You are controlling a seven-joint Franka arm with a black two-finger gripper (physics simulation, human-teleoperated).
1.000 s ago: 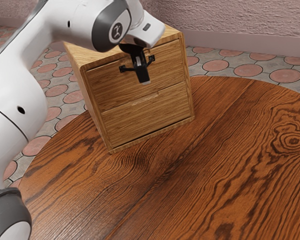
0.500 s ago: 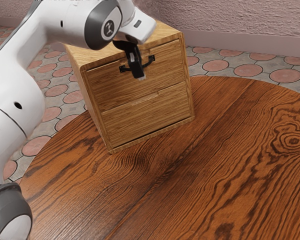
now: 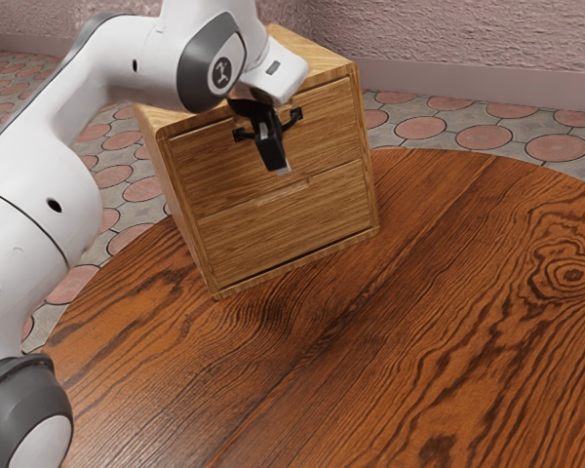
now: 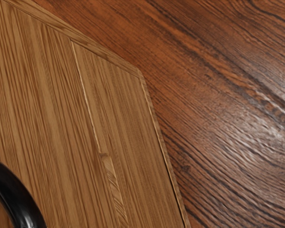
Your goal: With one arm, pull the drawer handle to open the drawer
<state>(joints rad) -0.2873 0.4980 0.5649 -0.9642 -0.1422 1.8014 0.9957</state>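
A light wooden cabinet (image 3: 317, 60) with two drawers stands at the far side of the round dark table (image 3: 419, 322). The top drawer (image 3: 327, 125) carries a black bar handle (image 3: 292, 118) and sits level with the cabinet's frame. My gripper (image 3: 276, 161) hangs down from above, right across the middle of that handle, its tip reaching toward the seam above the lower drawer (image 3: 283, 222). In the wrist view the handle (image 4: 12, 197) is a black curve just under the hand, with the lower drawer front (image 4: 128, 142) and the table (image 4: 228, 95) beyond it.
The white arm (image 3: 88, 146) comes in from the exterior view's left, over the cabinet's top corner. Beyond the table lie a tiled floor (image 3: 448, 127) and a pink wall (image 3: 468, 34). Broad bare tabletop lies in front of the cabinet.
My hand rose a little along the drawer front, then came back down lower across the handle. The arm's upper links shifted. The drawer front has stayed where it was.
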